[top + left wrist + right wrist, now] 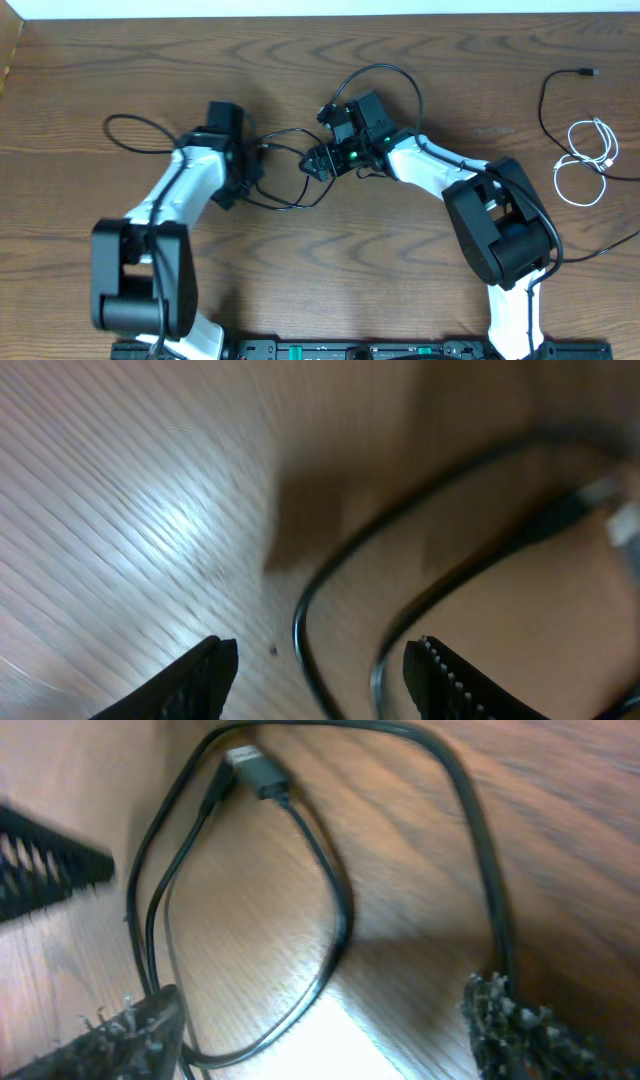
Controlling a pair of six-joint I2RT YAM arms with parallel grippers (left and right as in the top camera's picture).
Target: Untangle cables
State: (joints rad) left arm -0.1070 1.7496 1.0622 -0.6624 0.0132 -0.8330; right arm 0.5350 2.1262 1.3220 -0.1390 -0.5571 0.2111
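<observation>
Left gripper (320,672) and right gripper (325,1030) gape empty over the black cable (343,905) loops; closing here, the right could pinch two strands together and tighten the tangle.

Apparently the left claw (322,678) is part open and the right claw (320,1025) gapes wide.
</observation>
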